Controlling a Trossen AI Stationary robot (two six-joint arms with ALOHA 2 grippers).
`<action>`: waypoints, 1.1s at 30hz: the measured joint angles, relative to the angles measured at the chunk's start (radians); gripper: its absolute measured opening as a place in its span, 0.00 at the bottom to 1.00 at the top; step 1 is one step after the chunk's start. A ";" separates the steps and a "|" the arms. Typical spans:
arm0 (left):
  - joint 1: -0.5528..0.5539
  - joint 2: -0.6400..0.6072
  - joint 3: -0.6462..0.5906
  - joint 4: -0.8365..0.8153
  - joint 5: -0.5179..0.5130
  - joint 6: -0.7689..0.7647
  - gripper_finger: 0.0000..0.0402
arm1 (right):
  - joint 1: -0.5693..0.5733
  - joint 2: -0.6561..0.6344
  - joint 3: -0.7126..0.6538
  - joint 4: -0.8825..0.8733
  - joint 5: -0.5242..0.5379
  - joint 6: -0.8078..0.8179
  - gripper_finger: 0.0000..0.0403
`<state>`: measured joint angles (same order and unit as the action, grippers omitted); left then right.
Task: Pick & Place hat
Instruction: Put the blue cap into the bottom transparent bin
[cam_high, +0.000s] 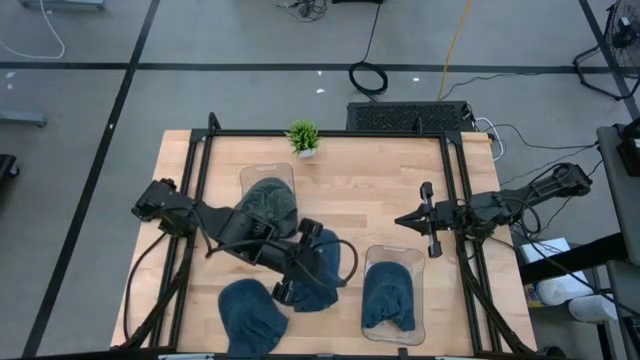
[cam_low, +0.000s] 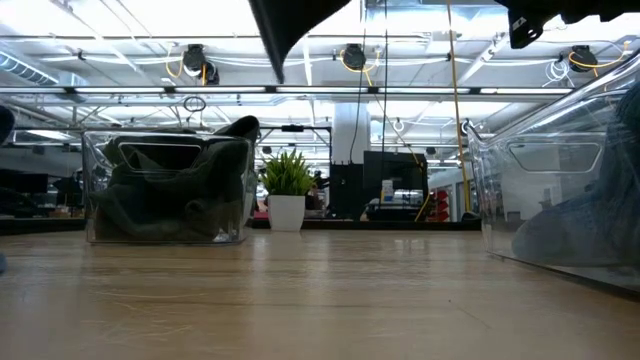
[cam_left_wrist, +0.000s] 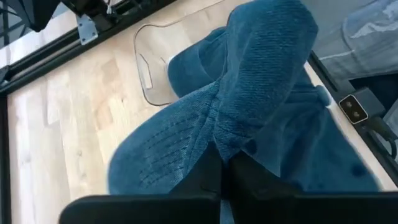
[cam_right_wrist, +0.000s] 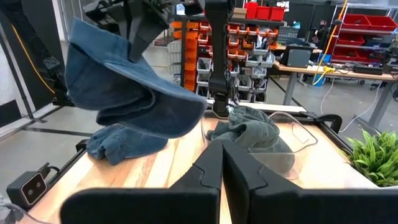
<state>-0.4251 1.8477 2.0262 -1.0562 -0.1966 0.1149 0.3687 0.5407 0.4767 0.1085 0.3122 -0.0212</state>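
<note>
In the high view the left pincer (cam_high: 300, 270) sits a little left of centre in the lower half of the frame, clamped on a blue hat (cam_high: 325, 265) that hangs lifted above the wooden table (cam_high: 350, 200). The left wrist view shows the same blue hat (cam_left_wrist: 249, 112) bunched up right at the dark fingers (cam_left_wrist: 211, 180), which are pressed together with the knit fabric pinched between them; a clear bin (cam_left_wrist: 155, 68) lies on the table toward the upper left of that frame. From the right wrist view the held hat (cam_right_wrist: 124, 87) floats in the upper left of the frame, well off the table, with a second blue hat (cam_right_wrist: 121, 146) lying flat beneath it. In the high view that second blue hat (cam_high: 252, 315) lies at the lower left of the table, near the bottom edge. A clear bin (cam_high: 268, 200) left of centre holds a dark green hat (cam_high: 265, 205), and another clear bin (cam_high: 393, 295) at the lower right holds a further blue hat (cam_high: 388, 295). The right pincer (cam_high: 405, 219) waits at the right of the frame, above the table's right part, its fingers closed together and holding nothing. A small potted plant (cam_high: 303, 138) stands at the table's upper edge, near the middle.
</note>
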 joint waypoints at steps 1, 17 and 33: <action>-0.001 0.000 0.000 0.004 0.001 0.003 0.01 | 0.000 0.000 0.000 0.000 0.000 0.000 0.00; 0.003 0.000 0.000 0.010 0.003 -0.004 0.01 | 0.000 0.002 0.000 0.012 0.000 -0.020 0.00; 0.025 0.000 0.000 0.011 0.013 0.033 0.01 | 0.000 0.068 0.000 0.101 -0.002 -0.051 0.00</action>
<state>-0.4000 1.8477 2.0258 -1.0454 -0.1831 0.1476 0.3683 0.6085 0.4767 0.2097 0.3099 -0.0719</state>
